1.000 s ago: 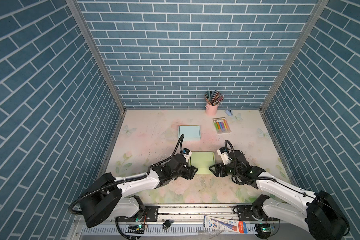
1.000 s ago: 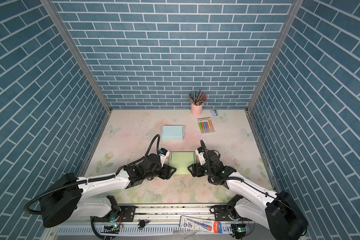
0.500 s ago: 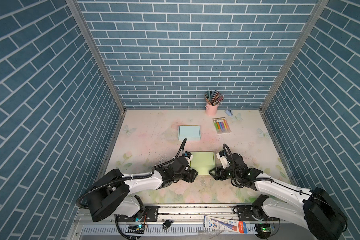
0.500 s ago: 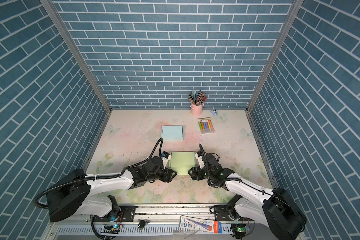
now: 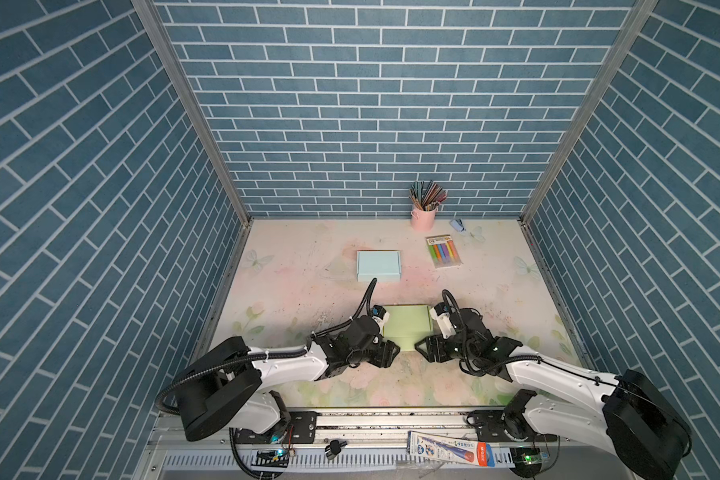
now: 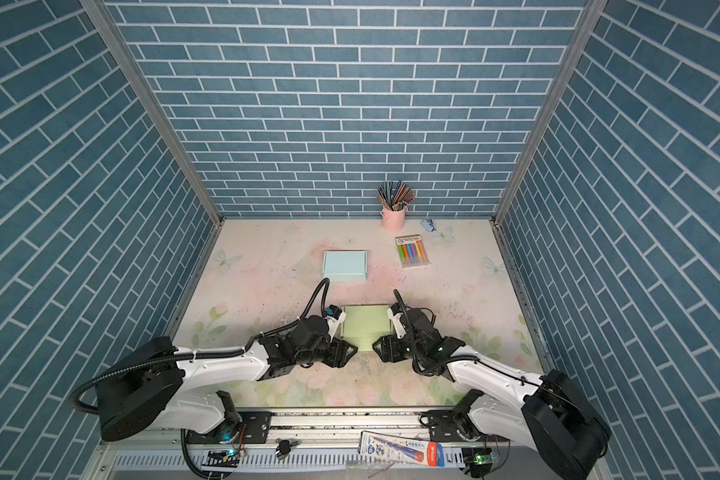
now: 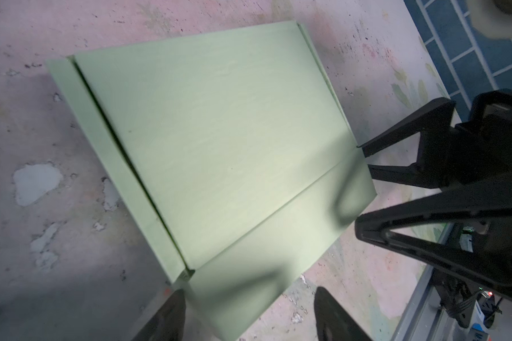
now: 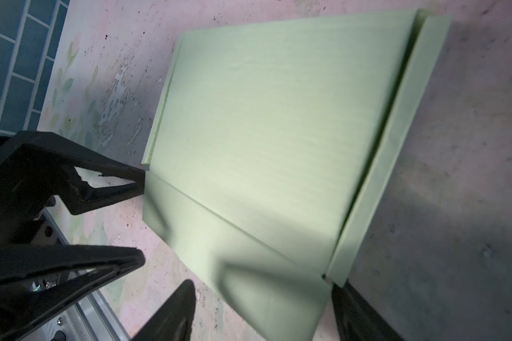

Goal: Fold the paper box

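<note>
Claws first: the left claw (image 5: 393,353) and the right claw (image 5: 421,348) both stand wide open, and we see nothing held in either. Compared with a second ago, each has slid a little inward and toward 6 o'clock. They now face one another across the front flap (image 7: 278,251) of the green paper box (image 5: 406,324). That box sits where it was on the desk (image 5: 300,291), near the 6 o'clock edge and about midway across. The spread of the jaws is as it was — only their position differs.

In the wrist views, each claw's two fingers bracket one short end of the flap. One tip sits at the corner where the flap meets the box body, the other just past the flap's free edge. Whether the tips touch the paper we cannot tell. The flap slopes down from the box's top edge, so we judge the approach finished and this fold already begun. Folding the flap further down evenly from both ends looks like the next call.

Around it we find a pale blue box (image 5: 378,266) at 12 o'clock of the green one. A marker pack (image 5: 444,252), a pink pencil cup (image 5: 423,216) and a small blue item (image 5: 458,225) lie toward 1 o'clock — all well apart. Nothing blocks the flap. The only crowding we see is the two claws themselves, near each other at its ends.
</note>
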